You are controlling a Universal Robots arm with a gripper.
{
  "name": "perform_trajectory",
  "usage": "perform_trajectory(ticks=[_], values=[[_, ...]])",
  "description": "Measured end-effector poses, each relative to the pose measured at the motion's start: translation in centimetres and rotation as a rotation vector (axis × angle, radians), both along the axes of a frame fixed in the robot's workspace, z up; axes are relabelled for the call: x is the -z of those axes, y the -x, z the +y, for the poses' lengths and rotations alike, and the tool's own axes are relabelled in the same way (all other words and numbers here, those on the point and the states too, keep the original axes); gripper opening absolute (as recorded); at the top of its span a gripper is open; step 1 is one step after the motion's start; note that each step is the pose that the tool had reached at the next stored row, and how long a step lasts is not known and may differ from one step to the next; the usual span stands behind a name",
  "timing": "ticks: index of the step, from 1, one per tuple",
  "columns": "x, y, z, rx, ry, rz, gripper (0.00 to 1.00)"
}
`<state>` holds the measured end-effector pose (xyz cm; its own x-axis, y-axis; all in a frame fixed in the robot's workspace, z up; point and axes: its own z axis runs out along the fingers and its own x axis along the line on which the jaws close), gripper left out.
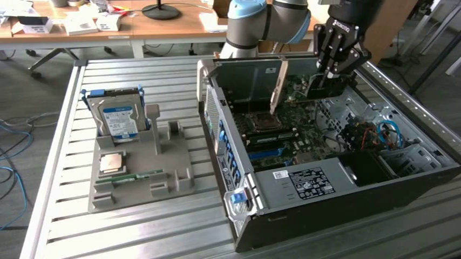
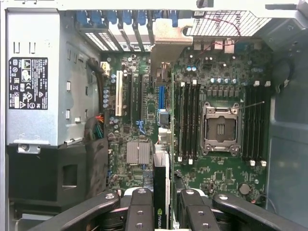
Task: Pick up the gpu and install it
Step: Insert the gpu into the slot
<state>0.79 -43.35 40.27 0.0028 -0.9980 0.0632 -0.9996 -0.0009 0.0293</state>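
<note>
The gpu [image 1: 319,88] hangs upright inside the open computer case [image 1: 238,162], above the green motherboard [image 1: 303,135]. My gripper [image 1: 333,71] is shut on its upper edge. In the wrist view the gpu [image 2: 162,168] shows edge-on between my two black fingers [image 2: 139,204], its silver bracket [image 2: 166,45] pointing at the case's slotted rear wall. Its lower edge is still well above the blue expansion slot [image 2: 161,96], beside the black memory slots [image 2: 188,120]. The card does not touch the slot yet.
The empty CPU socket [image 2: 220,127] and the grey power supply [image 2: 33,77] flank the card. On the exterior view's left, a grey tray [image 1: 173,178] holds a blue-labelled hard drive [image 1: 119,120], a small chip [image 1: 114,162] and a green memory stick [image 1: 133,176].
</note>
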Motion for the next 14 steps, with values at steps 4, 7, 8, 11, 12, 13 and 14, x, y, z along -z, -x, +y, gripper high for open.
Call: perform_trajectory(ticks=[4,7,8,11,12,13,14], values=[[0.37,0.00,0.00,0.000,0.0001,0.0000,0.26],[0.66,0.00,0.00,0.000,0.0001,0.0000,0.26],[0.68,0.00,0.00,0.000,0.0002,0.0001,0.26],[0.68,0.00,0.00,0.000,0.0002,0.0001,0.26],[0.69,0.00,0.00,0.000,0.0001,0.0000,0.26],[0.71,0.00,0.04,0.000,-0.0002,-0.0001,0.26],[0.72,0.02,0.13,0.000,-0.0002,-0.0001,0.26]])
